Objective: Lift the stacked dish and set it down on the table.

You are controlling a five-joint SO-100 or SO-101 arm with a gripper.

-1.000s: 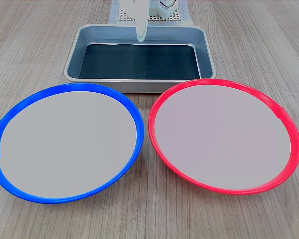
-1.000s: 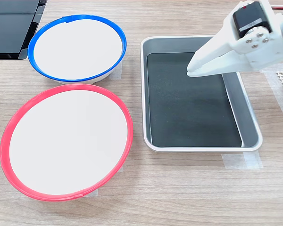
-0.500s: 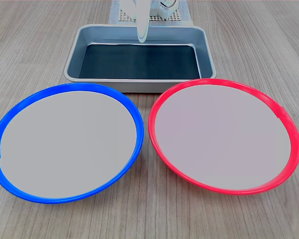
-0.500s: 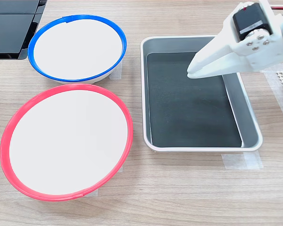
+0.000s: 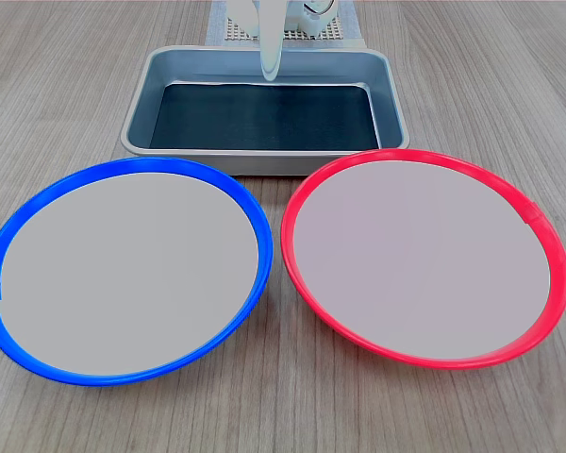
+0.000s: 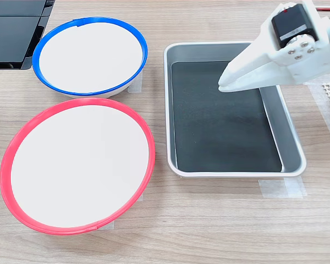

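Second exterior view: gripper (image 6: 224, 82), jaws together & empty, hangs over tray (image 6: 290, 136); red-rimmed dish (image 6: 77, 165) lies well apart toward second exterior view's lower left, flat on worktop (image 6: 209, 220).

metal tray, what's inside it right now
The metal tray holds only a dark liner covering its floor; no loose items. The closed gripper hangs above it, empty. Whatever lies beneath the liner is hidden.

Arm (image 6: 319, 33) cut off at both exterior views' edges, base unseen
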